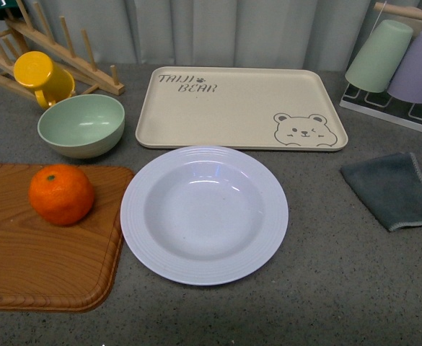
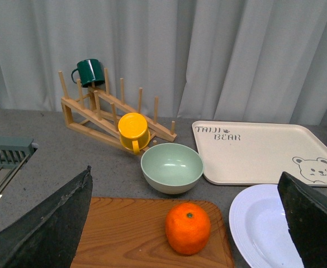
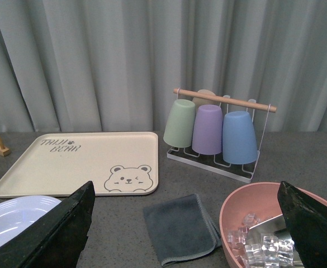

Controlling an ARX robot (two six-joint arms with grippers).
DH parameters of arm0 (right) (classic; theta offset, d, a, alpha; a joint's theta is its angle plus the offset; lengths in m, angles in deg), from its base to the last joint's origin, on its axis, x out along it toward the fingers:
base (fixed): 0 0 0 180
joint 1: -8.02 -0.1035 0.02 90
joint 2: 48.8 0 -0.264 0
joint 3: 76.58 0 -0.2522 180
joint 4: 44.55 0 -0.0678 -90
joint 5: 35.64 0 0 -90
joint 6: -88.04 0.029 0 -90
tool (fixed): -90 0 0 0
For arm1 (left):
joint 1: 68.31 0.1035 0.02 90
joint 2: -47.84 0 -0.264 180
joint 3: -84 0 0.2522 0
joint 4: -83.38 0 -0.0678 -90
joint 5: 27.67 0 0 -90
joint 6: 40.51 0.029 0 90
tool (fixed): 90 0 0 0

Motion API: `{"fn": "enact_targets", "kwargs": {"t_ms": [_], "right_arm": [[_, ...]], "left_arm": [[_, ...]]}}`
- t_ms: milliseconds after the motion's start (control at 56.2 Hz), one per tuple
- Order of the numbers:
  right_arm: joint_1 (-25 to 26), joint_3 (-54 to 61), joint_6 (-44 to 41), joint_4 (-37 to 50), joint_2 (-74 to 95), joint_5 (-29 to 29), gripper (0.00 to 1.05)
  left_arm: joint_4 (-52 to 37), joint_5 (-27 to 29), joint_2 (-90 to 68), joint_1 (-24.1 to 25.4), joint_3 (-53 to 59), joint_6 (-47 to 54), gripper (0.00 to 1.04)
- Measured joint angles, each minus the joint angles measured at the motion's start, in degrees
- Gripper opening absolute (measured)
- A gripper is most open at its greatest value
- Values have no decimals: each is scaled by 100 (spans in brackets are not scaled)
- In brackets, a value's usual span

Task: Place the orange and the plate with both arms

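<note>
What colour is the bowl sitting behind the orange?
The bowl is pale green, inside and out. It shows best in the front view.

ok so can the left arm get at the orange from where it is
Probably yes. The orange sits alone on the wooden board, ahead of the open left gripper. The green bowl behind it and the plate beside it stand apart from it, so nothing seems to block the way.

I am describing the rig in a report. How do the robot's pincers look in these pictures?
Only the wrist views show them. The left pincer has two flat black fingers with a matte, slightly rough surface and wedge-like tips. The right pincer looks the same. No cables, markings or arm links are visible, and the front view shows no arm.
</note>
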Motion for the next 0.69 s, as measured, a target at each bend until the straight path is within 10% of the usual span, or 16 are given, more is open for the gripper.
{"fn": "enact_targets", "kwargs": {"t_ms": [694], "right_arm": [[0, 0, 0, 0, 0, 0, 96]], "left_arm": [[0, 0, 0, 0, 0, 0, 98]]}}
